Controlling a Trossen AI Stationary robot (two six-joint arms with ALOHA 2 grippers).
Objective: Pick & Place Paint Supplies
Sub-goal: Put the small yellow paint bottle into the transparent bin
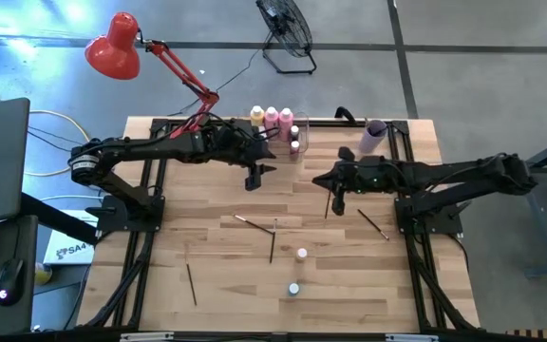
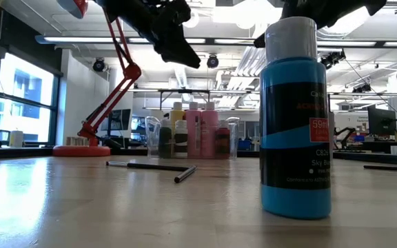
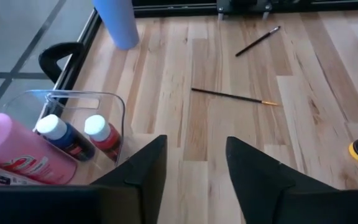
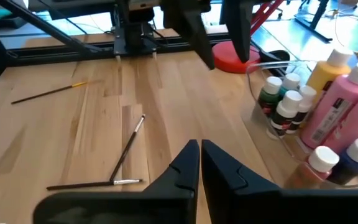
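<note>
Low view puts the blue tiny bottle (image 2: 296, 117) closest to you, upright near the front edge of the counter (image 1: 216, 313). A second tiny bottle (image 1: 301, 254) stands just behind it. Around them five paintbrushes lie flat and well apart: one at front left (image 1: 191, 283), two meeting near the middle (image 1: 273, 242), one under the right gripper, and one by the right arm's base (image 1: 373, 224). All of that looks like work not yet done.

Farther back, the right gripper (image 4: 199, 144) hovers over mid-counter with its fingers clenched. You cannot tell whether a brush is pinched between them.

The left gripper (image 3: 196, 142) hangs just in front of the clear bin (image 3: 73, 93), fingers released and empty. They are now closing.

The bin sits at the back edge and holds the tall pink bottles (image 1: 278, 117) and several tiny ones. The lilac cup (image 1: 375, 136) stands beside it to the right.

You have wide bare wood between the arms. Mind the black rails along both sides and the red lamp (image 1: 112, 46) at the back left.
</note>
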